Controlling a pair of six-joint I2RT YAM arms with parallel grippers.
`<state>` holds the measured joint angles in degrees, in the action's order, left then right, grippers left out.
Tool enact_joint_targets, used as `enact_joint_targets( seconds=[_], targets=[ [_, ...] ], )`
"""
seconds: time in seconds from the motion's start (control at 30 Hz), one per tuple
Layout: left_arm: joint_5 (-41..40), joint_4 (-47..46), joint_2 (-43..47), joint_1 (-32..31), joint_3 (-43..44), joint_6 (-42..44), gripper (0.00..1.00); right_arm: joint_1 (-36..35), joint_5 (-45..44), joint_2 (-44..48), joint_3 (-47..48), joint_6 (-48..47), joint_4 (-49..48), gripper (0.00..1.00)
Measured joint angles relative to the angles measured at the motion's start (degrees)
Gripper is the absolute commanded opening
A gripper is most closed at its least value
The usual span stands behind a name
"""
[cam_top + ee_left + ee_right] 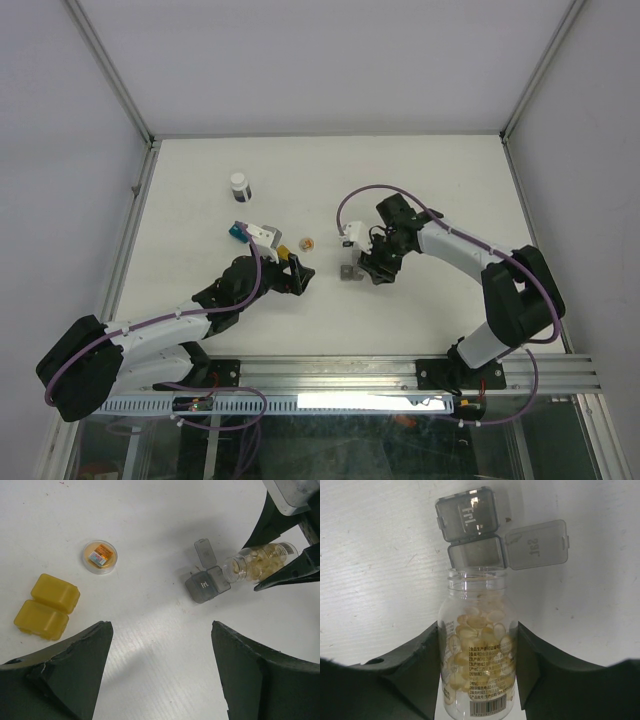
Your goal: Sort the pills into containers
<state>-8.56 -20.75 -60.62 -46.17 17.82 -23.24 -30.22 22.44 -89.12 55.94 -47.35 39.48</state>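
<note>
**Pill bottle tipped toward the open gray container**

White surface point(400, 180) carrying everything. Right arm point(470, 250) bent in from the right side, left arm point(170, 325) stretched from the near left corner toward the middle. Both arm ends near each other at the centre, pointing at the same spot from opposite sides.

Right jaws clenched on a clear pill bottle point(477, 650), pressing its body from both sides. Uncapped and held almost flat over the surface, more than half full of pale yellow capsules point(475, 630), with a printed label point(482, 680) and a barcode near its bottom. Mouth directed at the gray container point(467, 517), just at the edge of its open cell; touching or not, cannot tell.

Left jaws released, standing wide apart with nothing between them.

Small dark bottle point(240, 185) with a white cap, upright at the far left part of the surface, well apart from the rest.

Gray container flat on the surface just in front of the right jaws. Two cells: one with the lid shut, the other with the lid folded back. White letters on both lids.

Amber-yellow container point(47, 606) with both lids shut, on the surface left of the left jaws and apart from them. Teal container point(237, 232) farther to the left, beside the left wrist.

Round bottle cap point(100, 556) with an orange label inside, lying between the amber-yellow container and the gray one.
</note>
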Motion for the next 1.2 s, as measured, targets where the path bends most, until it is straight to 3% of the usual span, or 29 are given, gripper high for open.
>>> enact_joint_targets(
  seconds=[1.2],
  targets=[
    [0.02,-0.04,0.00,0.00,0.00,0.00,0.83,-0.26,-1.09,-1.16,0.90,0.85,0.63,0.00]
  ],
)
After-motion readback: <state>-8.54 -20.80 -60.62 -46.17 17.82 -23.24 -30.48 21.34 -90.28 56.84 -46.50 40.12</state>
